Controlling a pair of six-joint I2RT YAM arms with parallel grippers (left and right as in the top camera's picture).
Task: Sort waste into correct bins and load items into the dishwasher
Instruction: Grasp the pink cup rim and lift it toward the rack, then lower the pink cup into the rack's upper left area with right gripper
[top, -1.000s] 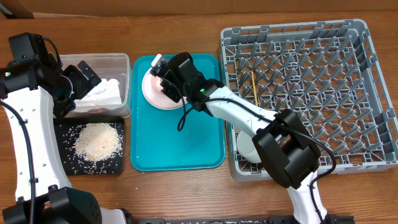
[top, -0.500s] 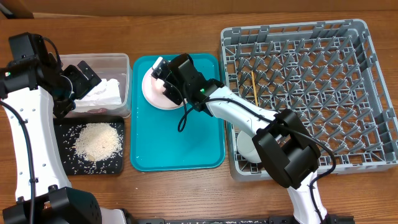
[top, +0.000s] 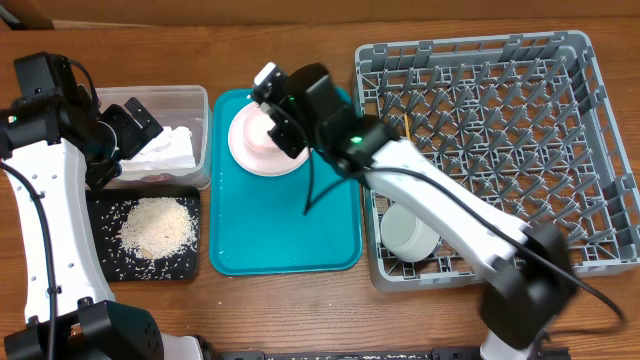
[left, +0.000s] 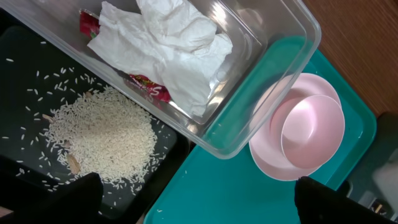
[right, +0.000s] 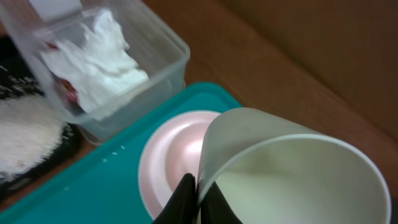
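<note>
Right gripper (right: 194, 186) is closed, pinching the rim of a cream bowl (right: 292, 180) between both fingers. The bowl is in the lower right of the right wrist view, just above the pink plate (right: 174, 155) on the teal tray (right: 93, 186). It is tilted on its side, mouth facing lower right. Being round, it has no long axis. Likely step: carry it to the dish rack (top: 560, 120). The thin rim could slip, so grip firmly, lift clear of the plate, and seat it between pegs away from the chopsticks (top: 408, 130). Left gripper (left: 199, 186) is wide open and holds nothing.
</note>
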